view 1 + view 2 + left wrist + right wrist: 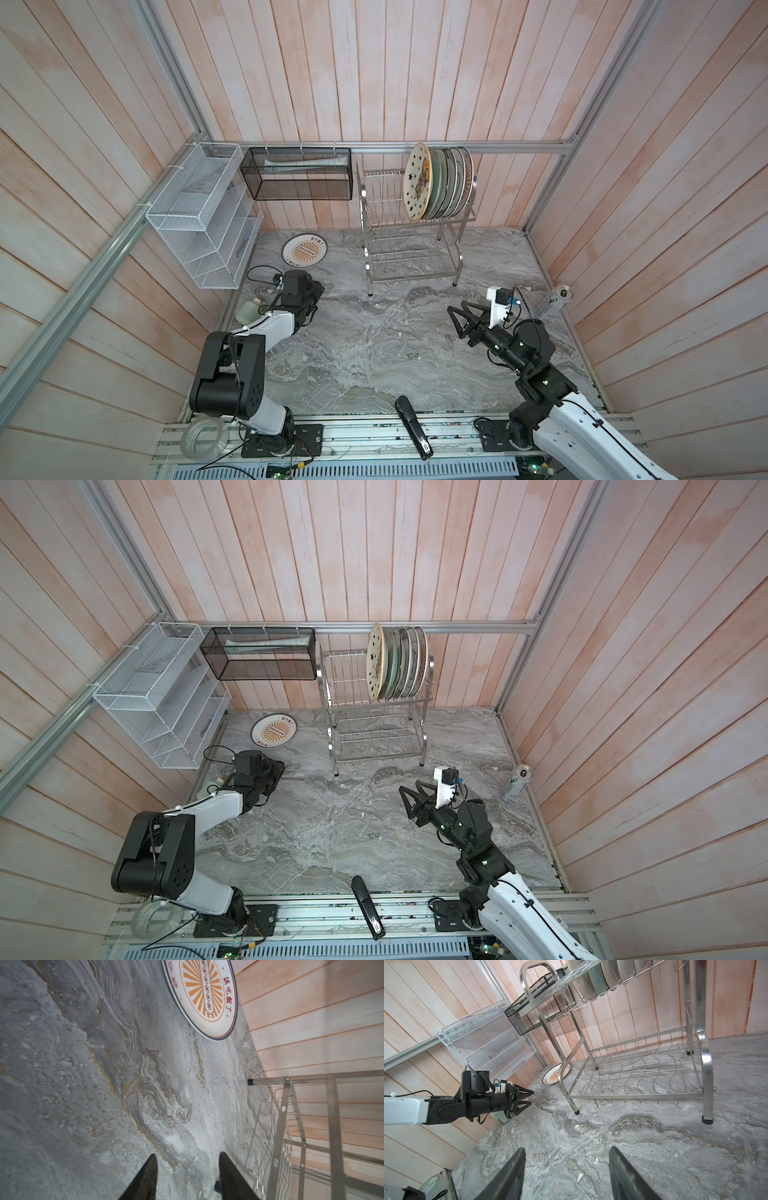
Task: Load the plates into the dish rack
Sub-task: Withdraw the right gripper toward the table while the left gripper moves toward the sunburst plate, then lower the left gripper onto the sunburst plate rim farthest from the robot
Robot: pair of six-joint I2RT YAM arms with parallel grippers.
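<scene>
Plates (pixel 446 183): row stands upright in upper tier of dish rack (pixel 415 279), star-printed plate (pixel 417 183) at left end. Both top views show row whole; right wrist view catches only lower edges. Sunburst plate (pixel 304 249) lies flat on tabletop (pixel 374 353), left of rack, apart from it; left wrist view shows red lettering on its rim. Left end effector (pixel 188 1155) open, empty, over tabletop near that plate. Right end effector (pixel 567 1148) open, empty. Black mesh basket (pixel 297 189) holds pale flat item.
</scene>
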